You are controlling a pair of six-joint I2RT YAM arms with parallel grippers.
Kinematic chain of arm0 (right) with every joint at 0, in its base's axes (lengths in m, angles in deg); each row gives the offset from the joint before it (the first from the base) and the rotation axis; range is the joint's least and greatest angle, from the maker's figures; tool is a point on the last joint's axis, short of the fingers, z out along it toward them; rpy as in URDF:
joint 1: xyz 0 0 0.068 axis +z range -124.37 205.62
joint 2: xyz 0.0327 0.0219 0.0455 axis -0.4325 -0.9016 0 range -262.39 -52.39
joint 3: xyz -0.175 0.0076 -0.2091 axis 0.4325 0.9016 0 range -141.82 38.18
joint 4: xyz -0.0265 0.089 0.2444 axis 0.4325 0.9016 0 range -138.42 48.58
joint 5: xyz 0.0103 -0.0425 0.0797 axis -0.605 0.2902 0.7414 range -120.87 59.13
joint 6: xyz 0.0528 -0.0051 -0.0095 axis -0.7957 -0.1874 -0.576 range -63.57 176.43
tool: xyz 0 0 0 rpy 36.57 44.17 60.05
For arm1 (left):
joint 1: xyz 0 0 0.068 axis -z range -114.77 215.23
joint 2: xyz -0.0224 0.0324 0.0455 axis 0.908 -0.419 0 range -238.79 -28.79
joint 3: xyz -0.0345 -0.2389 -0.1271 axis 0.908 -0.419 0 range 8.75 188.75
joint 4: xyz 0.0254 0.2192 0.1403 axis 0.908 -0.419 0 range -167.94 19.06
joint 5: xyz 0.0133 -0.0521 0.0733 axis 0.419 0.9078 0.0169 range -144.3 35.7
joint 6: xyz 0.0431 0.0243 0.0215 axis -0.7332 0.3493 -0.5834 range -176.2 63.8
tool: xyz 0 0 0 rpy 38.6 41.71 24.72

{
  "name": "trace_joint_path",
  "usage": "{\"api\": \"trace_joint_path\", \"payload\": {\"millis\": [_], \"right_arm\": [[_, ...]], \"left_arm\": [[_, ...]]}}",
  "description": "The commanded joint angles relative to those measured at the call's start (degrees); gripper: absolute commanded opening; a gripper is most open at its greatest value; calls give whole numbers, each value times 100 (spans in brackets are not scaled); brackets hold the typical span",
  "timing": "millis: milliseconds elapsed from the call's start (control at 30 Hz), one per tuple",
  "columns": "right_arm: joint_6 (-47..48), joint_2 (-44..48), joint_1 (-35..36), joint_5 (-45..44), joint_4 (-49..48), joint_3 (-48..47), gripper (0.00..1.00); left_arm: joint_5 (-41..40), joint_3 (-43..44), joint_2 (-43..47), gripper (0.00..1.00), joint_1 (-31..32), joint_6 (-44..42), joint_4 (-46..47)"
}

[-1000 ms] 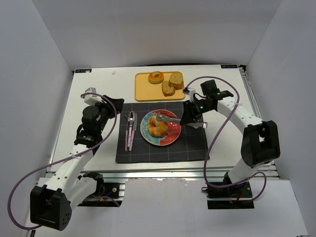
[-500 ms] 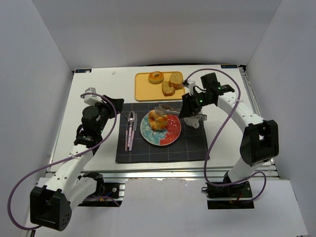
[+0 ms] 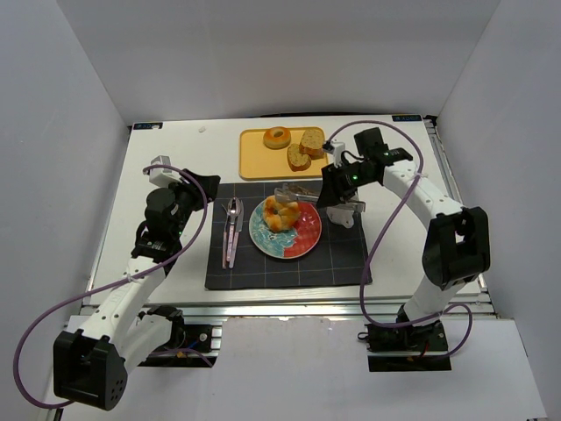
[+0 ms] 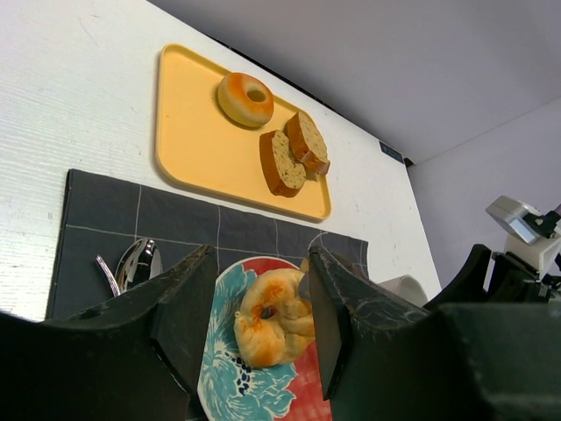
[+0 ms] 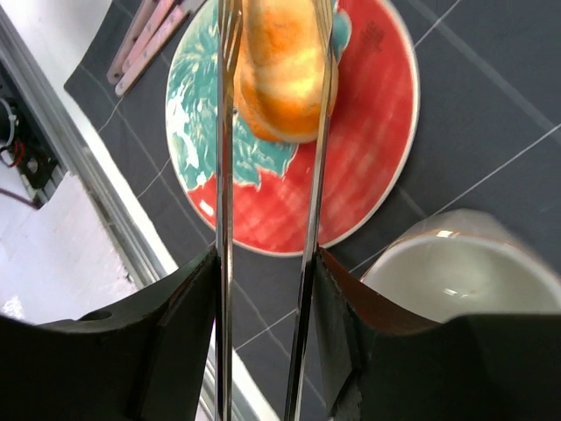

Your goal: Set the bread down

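Checking the right arm first: the right gripper (image 5: 265,260) was clamped on a pair of metal tongs (image 5: 223,175). Both tong arms ran up between its fingers, and the jaws sat at a middling width set by the tongs. The tong tips sat either side of the striped bun (image 5: 282,66) on the red-and-teal plate (image 5: 368,167). The frame edge cut off the top of the bun in the right wrist view, so I couldn't tell whether the tips pinched it or only flanked it. The left wrist view showed the bun lying on the plate with one tong tip just beside it. The other tip was hidden there. The bagel (image 4: 245,98) was on the yellow tray (image 4: 193,158) at the far side of the table, well apart from the plate. It sat near two overlapping brown loaf slices (image 4: 294,153). The plate sat on the dark placemat (image 3: 333,254). A white cup (image 5: 456,263) stood just beside the plate on the mat. The gripper finger covered its near part in the wrist view, and from the top it was mostly under the gripper. The left gripper (image 4: 261,259) was about half open with nothing between the fingers, near the mat's far-left corner and apart from all the bread. It was well above the surface. Cutlery (image 3: 232,226) lay on the mat left of the plate. One spoon (image 4: 136,263) was clear but cut off by the gripper finger. The other piece was too small to name, and only pinkish handles showed in the right wrist view.
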Motion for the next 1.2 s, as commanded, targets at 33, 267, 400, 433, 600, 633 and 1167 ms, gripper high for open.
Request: {"api": "trace_joint_path", "payload": {"millis": [33,267,400,433,600,633,1167], "right_arm": [[49,-186,20,-5,-359,-621,50],[57,-573,20,-49,-438,-1150,50],[93,-784,29,-390,-692,-1440,50],[206,-923,55,-513,-806,-1545,50],[1040,-1434,301,-1741,-1123,-2475,49],[1225,-1574,406,-1919,-1202,-2556,50],[3678,-2594,987,-3379,-2116,-3251,51]], "left_arm": [[-21,87,-7,57,-33,-70,-46],[-30,105,-34,56,-33,-87,-63],[-57,105,-51,56,-33,-87,-55],[-48,105,-69,57,-33,-87,-29],[-21,201,-174,57,-34,-149,-46],[-13,228,-192,57,-33,-166,-89],[-65,210,-306,57,-42,-193,-2]]}}
